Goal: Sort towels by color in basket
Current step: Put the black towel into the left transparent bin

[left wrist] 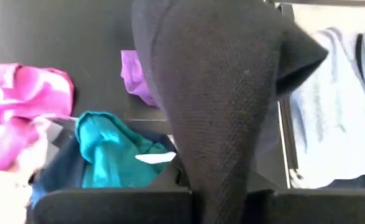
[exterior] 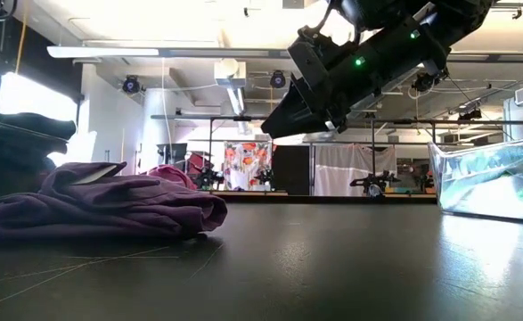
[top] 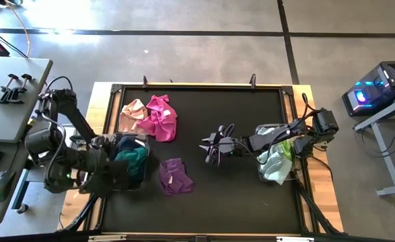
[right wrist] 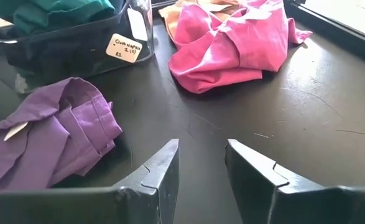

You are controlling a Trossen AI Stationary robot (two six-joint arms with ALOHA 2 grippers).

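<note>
The right gripper [top: 210, 144] hovers over the dark mat [top: 244, 188] near the centre of the high view, its two fingers parted with nothing between them, pointing toward the left of the frame. The purple towel [top: 174, 176] lies crumpled just below and left of it, apart from the fingers; in the right wrist view the same towel fills the lower left, with a small pale tag on its folds. The magenta towel [top: 161, 117] sits up and left of that gripper, bunched in soft ridges and touching a pale pink towel [top: 132, 115] at the mat's upper left. The left gripper [top: 120, 165] is at the left of the frame over a clear bin [right wrist: 76, 43] that holds a teal towel [top: 133, 161] and darker cloths; its fingers are closed on a black towel [left wrist: 226, 112], a coarse knit hanging in a long fold across the left wrist view. At the right edge of the mat a second clear bin [exterior: 493, 183] holds white, pale mint and lime cloths [top: 276, 160]. Around the towels the mat is bare and flat, bordered by a wooden table rim [top: 321, 195]; the lower half of the mat, right of the purple towel, is open.
</note>
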